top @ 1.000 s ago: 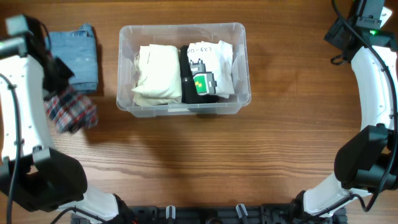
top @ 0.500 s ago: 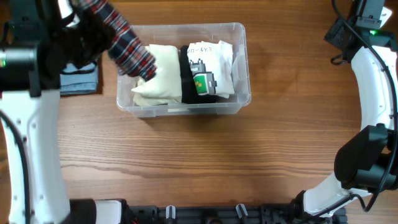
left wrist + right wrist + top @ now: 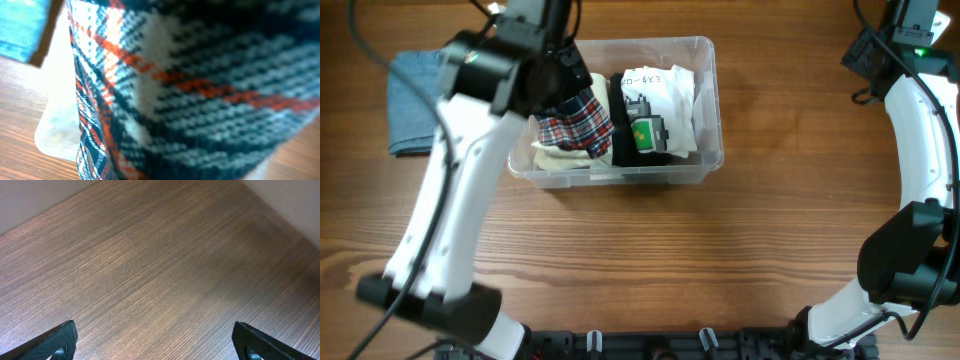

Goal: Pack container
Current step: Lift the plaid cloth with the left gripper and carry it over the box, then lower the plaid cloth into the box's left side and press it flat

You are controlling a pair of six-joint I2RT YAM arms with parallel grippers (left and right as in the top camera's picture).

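The container point(image 3: 650, 177) sits on the wooden table point(image 3: 670, 260), toward the far edge and a little left of centre. It is a clear plastic bin with rounded corners and a thick rim.

Overhead view only:
- The right half holds a white printed garment point(image 3: 670, 90) with a green patch and a black item.
- A cream folded cloth point(image 3: 552, 160) lies in the left half.
- The plaid cloth point(image 3: 575, 122) hangs over that cream cloth, inside the rim line.
- The left arm point(image 3: 470, 150) reaches over the bin's left wall and covers the left gripper's fingers.

Left wrist view only: woven plaid cloth fills the view, in dark, white and orange-red check, blurred by closeness. The fingers are not visible. The left gripper is closed down on the plaid cloth.

Right wrist view only: bare wood grain lies beneath the right gripper point(image 3: 160, 345). Its black fingertips point(image 3: 55, 340) stand fully apart at the lower corners, holding nothing.

Clearances: a folded blue denim cloth point(image 3: 412, 105) lies left of the bin, near but apart from it. The right arm point(image 3: 920, 130) stands well clear, at the table's right edge.
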